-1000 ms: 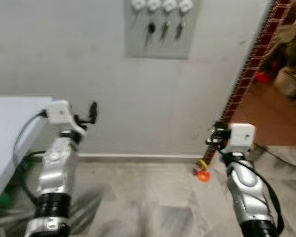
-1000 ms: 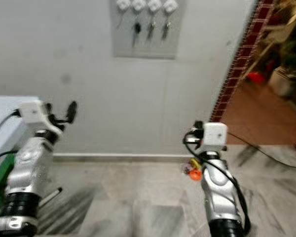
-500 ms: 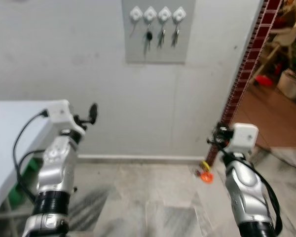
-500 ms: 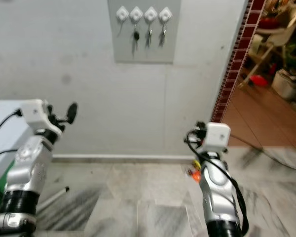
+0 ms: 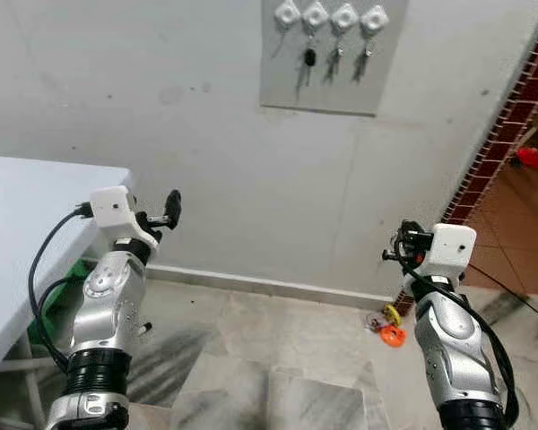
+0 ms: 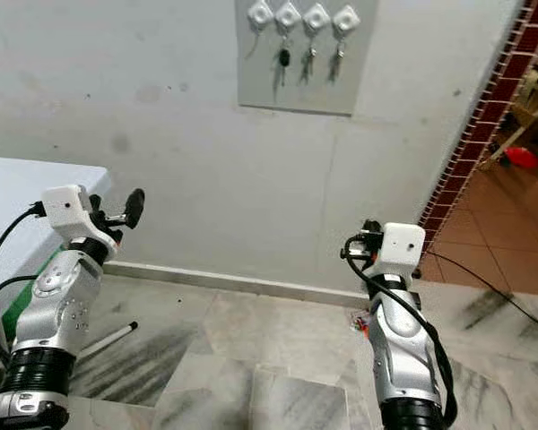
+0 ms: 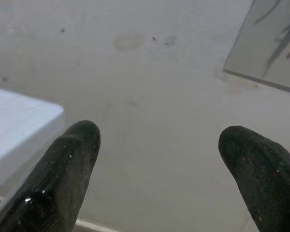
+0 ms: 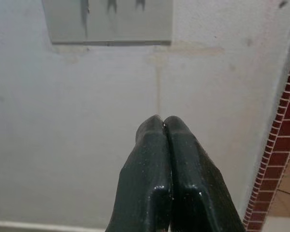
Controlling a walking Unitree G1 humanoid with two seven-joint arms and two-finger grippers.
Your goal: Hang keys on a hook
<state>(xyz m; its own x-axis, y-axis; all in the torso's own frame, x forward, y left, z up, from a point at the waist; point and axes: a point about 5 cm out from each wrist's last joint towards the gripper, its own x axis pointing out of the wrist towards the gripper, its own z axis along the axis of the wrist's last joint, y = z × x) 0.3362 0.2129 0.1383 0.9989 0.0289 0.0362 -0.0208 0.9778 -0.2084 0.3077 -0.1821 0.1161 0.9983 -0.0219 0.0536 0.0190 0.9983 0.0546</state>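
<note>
We're facing the wall, and up high on it sits the grey panel [image 6: 307, 54] with its row of four white hooks [image 6: 302, 15]. Keys [image 6: 284, 59] hang from three of them — a dark-headed one under the second hook, two paler ones under the third and fourth. The first hook [image 6: 259, 12] looks bare, so that's our likely target.

Our left gripper [image 7: 159, 159] is raised beside the white bench [image 5: 18, 233], its fingers [image 7: 67, 169] spread wide apart with nothing between them. Our right gripper [image 8: 163, 145] points at the wall below the panel, its fingers pressed tight together; we can't make out anything pinched there. So no keys in either one, as far as we can see.

Down on the marble floor [image 5: 278, 349], near the wall's foot by the brick edge [image 5: 511, 107], lies a small orange and yellow thing [image 5: 390, 330], too small to tell what it is.

On handling, our read is this: keys are light, stiff metal, slick on the flats, and they swing freely on a ring. We'd pinch the head of the key, leaving the ring clear to slip over the hook. They won't break if dropped, but they'd slide.
</note>
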